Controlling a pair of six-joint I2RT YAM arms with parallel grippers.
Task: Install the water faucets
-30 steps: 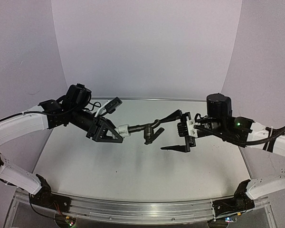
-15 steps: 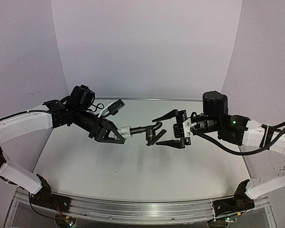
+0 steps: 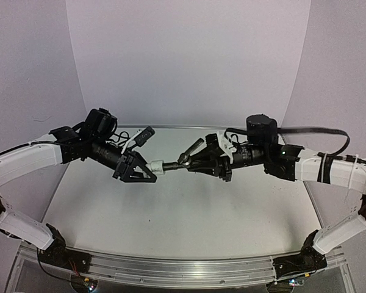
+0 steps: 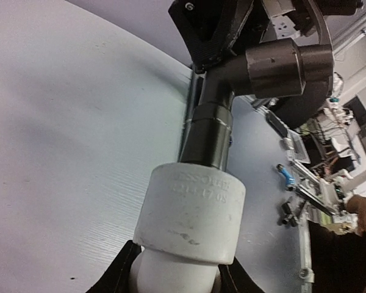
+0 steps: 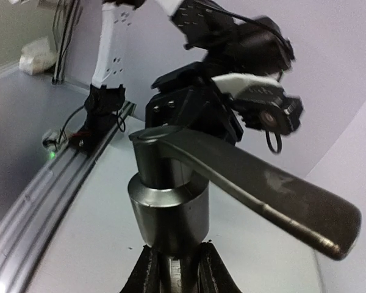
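The dark grey water faucet (image 3: pixel 182 160) hangs above the table between both arms, its threaded stem set in a white pipe fitting (image 3: pixel 157 165). My left gripper (image 3: pixel 147 170) is shut on that fitting (image 4: pixel 192 210); the faucet's stem (image 4: pixel 208 137) rises from it in the left wrist view. My right gripper (image 3: pixel 194 163) is shut on the faucet from the right. The right wrist view has the faucet's round body (image 5: pixel 168 210) wedged between my fingers (image 5: pixel 147 274), and the thin lever handle (image 5: pixel 262 186) sticks out to the right.
A light table (image 3: pixel 171 213) lies below both arms, with an aluminium rail (image 3: pixel 171 268) along its near edge. White backdrop walls (image 3: pixel 189 61) close in the back and sides. Small tools (image 4: pixel 287 177) lie beyond the table's edge in the left wrist view.
My right gripper has swung left toward the faucet, turned, and closed from wide open onto it. The left gripper stayed shut on the fitting and barely shifted.
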